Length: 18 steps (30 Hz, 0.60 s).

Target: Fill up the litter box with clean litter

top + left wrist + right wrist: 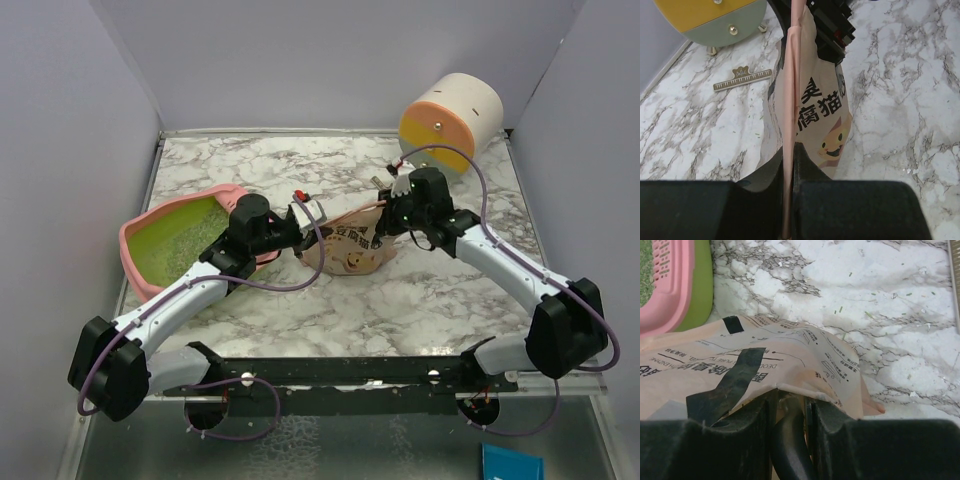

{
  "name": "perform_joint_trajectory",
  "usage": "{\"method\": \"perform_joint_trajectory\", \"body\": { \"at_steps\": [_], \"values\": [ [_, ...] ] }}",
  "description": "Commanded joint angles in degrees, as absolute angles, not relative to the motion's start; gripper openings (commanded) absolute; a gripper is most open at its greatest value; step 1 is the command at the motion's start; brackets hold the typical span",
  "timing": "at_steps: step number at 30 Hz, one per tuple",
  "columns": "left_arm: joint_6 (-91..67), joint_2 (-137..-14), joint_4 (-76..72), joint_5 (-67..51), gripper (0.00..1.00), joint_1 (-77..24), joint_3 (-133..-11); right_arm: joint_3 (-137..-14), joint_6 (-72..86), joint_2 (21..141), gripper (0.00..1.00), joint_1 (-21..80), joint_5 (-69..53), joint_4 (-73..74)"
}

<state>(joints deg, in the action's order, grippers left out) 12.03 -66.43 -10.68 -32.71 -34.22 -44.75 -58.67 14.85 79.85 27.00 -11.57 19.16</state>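
Observation:
The tan pouch with the cartoon cat and Chinese text is held by my left gripper over the middle of the table. My left gripper is shut on the pouch's pink side seam, as the left wrist view shows. My right gripper is at the pouch's opposite edge, with a dark curved thing between its fingers. The pink litter box with its yellow-green inside lies tilted at the left, and its slotted rim is close to the pouch. Small green granules lie loose on the marble beside the pouch; the pouch's contents are hidden.
The round cream-orange-yellow drawer unit stands at the back right corner and also shows in the left wrist view. A thin tan strip lies on the marble in front of it. Grey walls close in the table at the left, back and right.

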Motion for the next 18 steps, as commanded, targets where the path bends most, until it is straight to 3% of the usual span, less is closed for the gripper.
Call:
{"method": "perform_joint_trajectory", "body": {
  "at_steps": [1,18],
  "values": [
    [10.51,-64.37,-15.41,-34.72,0.0,-34.89,-45.0,-51.35,13.04,86.86,0.01,26.81,-8.19,21.38],
    [10.62,-66.18,-15.3,-33.09,0.0,-34.89,-44.67,-41.49,27.11,84.88,0.01,24.08,-23.96,-0.01]
  ]
}}
